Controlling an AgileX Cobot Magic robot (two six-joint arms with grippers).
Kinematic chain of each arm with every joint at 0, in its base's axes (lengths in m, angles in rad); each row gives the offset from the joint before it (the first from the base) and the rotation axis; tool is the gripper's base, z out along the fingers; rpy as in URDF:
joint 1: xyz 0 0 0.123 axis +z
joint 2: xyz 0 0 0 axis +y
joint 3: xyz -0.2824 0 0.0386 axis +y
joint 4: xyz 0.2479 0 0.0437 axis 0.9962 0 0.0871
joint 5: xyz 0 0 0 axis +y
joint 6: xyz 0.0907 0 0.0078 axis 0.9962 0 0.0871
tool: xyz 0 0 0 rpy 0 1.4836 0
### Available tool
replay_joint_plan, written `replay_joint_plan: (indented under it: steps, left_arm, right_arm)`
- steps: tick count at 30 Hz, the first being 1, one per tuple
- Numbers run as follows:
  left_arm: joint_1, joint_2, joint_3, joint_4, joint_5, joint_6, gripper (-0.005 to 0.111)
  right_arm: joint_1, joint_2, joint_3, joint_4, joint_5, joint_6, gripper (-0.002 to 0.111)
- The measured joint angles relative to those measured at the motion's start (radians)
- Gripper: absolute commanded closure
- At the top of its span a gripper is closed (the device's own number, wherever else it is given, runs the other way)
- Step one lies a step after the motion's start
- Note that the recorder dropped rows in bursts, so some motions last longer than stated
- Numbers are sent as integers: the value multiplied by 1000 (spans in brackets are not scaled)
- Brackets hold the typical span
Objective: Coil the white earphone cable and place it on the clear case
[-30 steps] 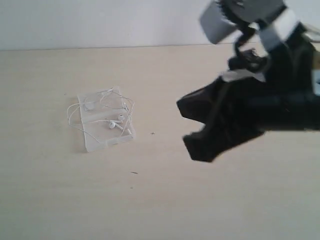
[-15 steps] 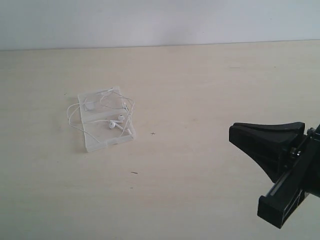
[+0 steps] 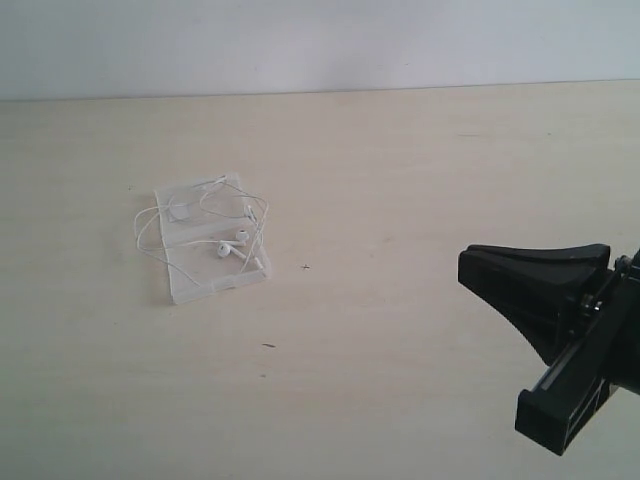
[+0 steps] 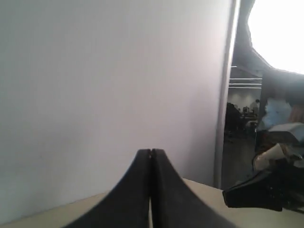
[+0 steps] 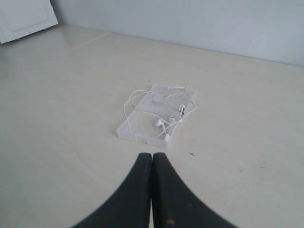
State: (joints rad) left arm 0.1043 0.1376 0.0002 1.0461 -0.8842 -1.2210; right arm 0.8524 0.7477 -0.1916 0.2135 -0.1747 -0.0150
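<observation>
The white earphone cable lies in loose loops on the clear case, left of the table's middle, with both earbuds on the case and one loop hanging over its left edge. In the right wrist view the cable and the case lie ahead of my right gripper, whose jaws are pressed together with nothing in them. That right gripper hangs at the lower right, far from the case. My left gripper is shut, empty, and faces a white wall.
A pale wooden table runs back to a white wall. Small dark marks sit near the case. A white panel stands at the far corner. The right arm shows in the left wrist view.
The right arm swung down from the upper right to the lower right corner, then held still for the last half second. The cable and the case have not moved.
</observation>
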Motion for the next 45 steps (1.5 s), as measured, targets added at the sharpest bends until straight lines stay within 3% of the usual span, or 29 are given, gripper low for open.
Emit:
replay_joint_plan:
  steps: [4, 7, 10, 16, 19, 22, 25, 30, 45]
  left_arm:
    - [-88, -83, 0, -9, 161, 91, 107]
    - [-98, -114, 0, -93, 587, 48, 107]
    - [-98, -114, 0, -120, 797, 39, 107]
    - [-98, -114, 0, -170, 768, 97, 107]
    - [-98, -114, 0, -415, 764, 386, 107]
    - [-98, -114, 0, -761, 819, 824, 107]
    - [-98, -114, 0, -915, 855, 1044, 107]
    - [-98, -114, 0, -961, 884, 1118, 107]
    - [-98, -114, 0, -968, 894, 1134, 107]
  right_arm:
    - [0, 0, 0, 0, 0, 0, 108]
    - [0, 0, 0, 0, 0, 0, 108]
    - [0, 0, 0, 0, 0, 0, 108]
    - [0, 0, 0, 0, 0, 1, 108]
    - [0, 0, 0, 0, 0, 1, 108]
    - [0, 0, 0, 0, 0, 1, 108]
    - [0, 0, 0, 0, 0, 1, 108]
    - [0, 0, 0, 0, 0, 1, 108]
    - [0, 0, 0, 0, 0, 2, 108]
